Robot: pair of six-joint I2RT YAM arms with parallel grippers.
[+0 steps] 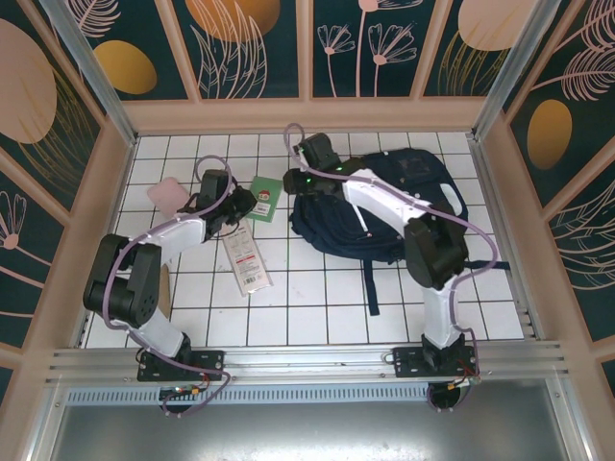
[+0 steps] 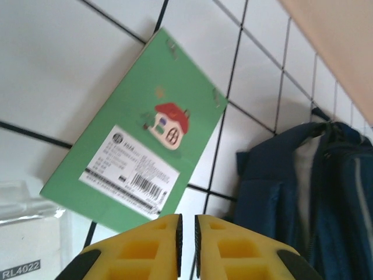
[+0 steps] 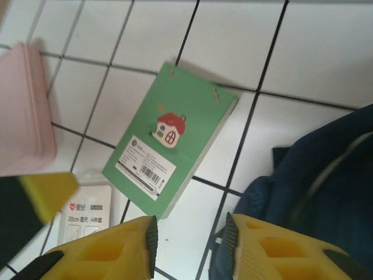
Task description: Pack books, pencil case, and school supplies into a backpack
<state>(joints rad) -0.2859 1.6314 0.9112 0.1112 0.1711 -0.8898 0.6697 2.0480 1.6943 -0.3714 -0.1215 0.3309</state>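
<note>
Green book [image 1: 266, 200] is lying flat on the white tiled table [image 1: 317, 307], toward the far side, between the pencil case [image 1: 165, 195] on its left and the backpack [image 1: 404, 192] on its right. It is sitting just beside the backpack's edge, with a strip of tile showing between them.

Cover: plain mid-green, with a small cartoon house with a red roof near the middle. Below it is a white label with fine black print and a barcode. Two small metal fastenings are showing at one short edge. The book is sitting skewed to the grout lines.

Pencil case: pale pink, soft, with rounded corners, lying flat.

School supplies packet [image 1: 250, 257]: long and white with red and black print, lying just on the near side of the book. Whether the two are touching cannot be told.

Backpack: navy, slumped on the tiles, with a strap trailing toward the near edge.

Left gripper [image 2: 186, 219] is hovering by the left edge of the book. Its yellow fingers are drawn almost together with a thin slit between them and nothing in it.

Right gripper [image 3: 189, 227] is hovering over the tile between book and backpack. Its jaws are spread, pinching nothing.
</note>
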